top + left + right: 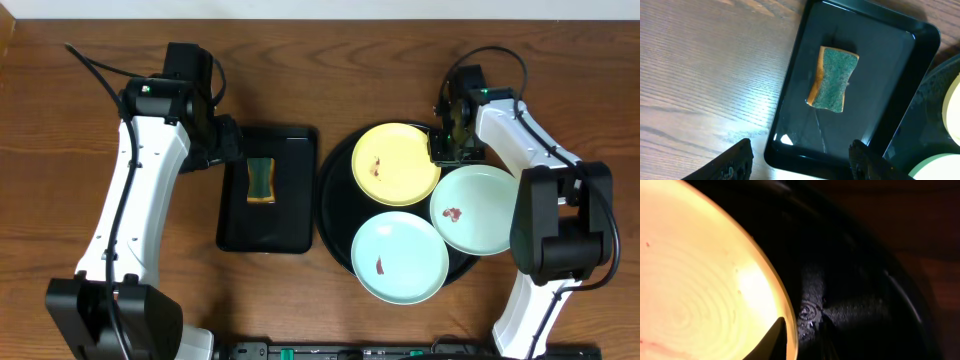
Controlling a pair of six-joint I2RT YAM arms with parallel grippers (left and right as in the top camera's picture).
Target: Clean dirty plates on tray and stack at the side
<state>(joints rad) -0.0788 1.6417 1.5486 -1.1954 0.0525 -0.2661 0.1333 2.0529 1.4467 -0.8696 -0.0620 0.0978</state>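
From overhead, the round black tray [332, 215] sat on the bench [40, 150] right of centre with all three plates on it. The yellow plate [395, 163] lay at the back. One mint plate [399, 257] lay at the front, and the other mint plate [478, 208] reached past the tray's right rim. Each carried a small reddish smear. Just left of the round tray lay a rectangular black tray [290, 220] holding a sponge [261, 180]. The left jaws hovered at that tray's back left corner, and the right jaws were down at the yellow plate's right edge.

In the left wrist view, the left jaws stood part open and held nothing, their fingers [735, 160] spread to either side of the rectangular tray's near edge. The sponge [832, 80] lay green side up, well apart from them.

In the right wrist view, the right jaws were set narrowly astride the yellow plate's [695, 280] rim, one finger [775, 340] inside it, the other over the dark tray [855, 305]. Whether they actually gripped the rim could not be told
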